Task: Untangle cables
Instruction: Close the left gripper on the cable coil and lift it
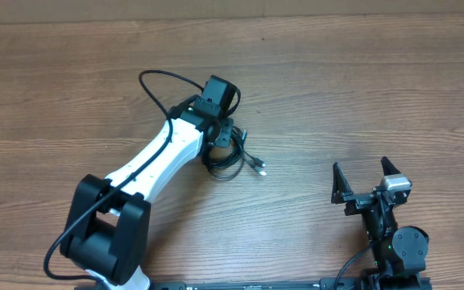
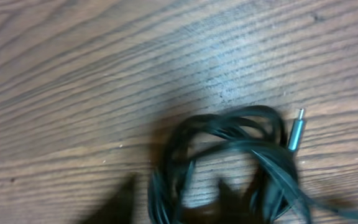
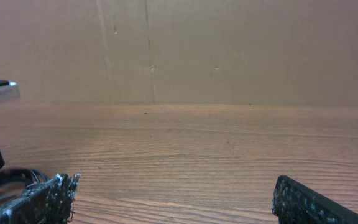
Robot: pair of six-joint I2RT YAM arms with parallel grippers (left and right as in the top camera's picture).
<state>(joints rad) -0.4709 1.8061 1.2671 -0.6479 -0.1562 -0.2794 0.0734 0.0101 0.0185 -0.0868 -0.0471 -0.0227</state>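
Seen from my remote console: left gripper, fingers partly apart, directly over the coiled bundle of thin black cables. Bare brown wooden table surrounds the bundle. Well to the bundle's right, right gripper, fingers spread wide.

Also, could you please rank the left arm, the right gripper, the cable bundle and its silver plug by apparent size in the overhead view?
1. Left arm, by far the largest.
2. Right gripper and cable bundle: they look about alike, so I won't rank them.
3. Silver plug, smallest.
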